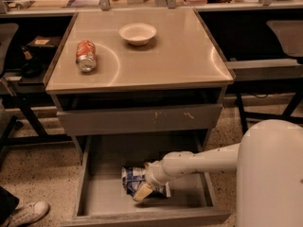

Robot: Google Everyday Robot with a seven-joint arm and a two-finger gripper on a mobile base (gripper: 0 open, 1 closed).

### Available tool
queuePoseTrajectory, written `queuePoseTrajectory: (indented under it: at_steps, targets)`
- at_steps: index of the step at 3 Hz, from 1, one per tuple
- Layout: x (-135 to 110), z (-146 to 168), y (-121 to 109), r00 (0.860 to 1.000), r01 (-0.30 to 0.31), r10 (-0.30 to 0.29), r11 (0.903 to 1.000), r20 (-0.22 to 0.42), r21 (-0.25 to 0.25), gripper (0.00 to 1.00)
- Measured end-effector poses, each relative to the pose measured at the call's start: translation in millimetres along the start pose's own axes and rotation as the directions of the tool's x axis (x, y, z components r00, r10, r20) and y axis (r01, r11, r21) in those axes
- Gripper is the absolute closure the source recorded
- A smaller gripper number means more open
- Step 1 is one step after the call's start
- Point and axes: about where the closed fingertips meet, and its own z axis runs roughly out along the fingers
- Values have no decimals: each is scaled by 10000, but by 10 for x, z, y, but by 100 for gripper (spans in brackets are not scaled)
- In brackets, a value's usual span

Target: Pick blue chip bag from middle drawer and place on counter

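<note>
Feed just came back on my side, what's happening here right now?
The robot's arm reaches down into the open middle drawer, with its end effector right at the blue chip bag, which lies on the drawer floor. The bag has not been lifted out yet. On the counter above sit a soda can on its side and a small bowl.

Tan counter, toppled soda can, white bowl, hand in middle drawer
</note>
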Motion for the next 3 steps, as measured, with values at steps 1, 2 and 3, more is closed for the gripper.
queuePoseTrajectory:
  at_steps: [1, 2, 3]
  targets:
    - [0, 0, 0, 10000, 0, 0, 10000, 0, -1, 42]
    - [0, 1, 1, 10000, 0, 0, 10000, 0, -2, 65]
    - [-1, 0, 1, 10000, 0, 0, 10000, 0, -1, 88]
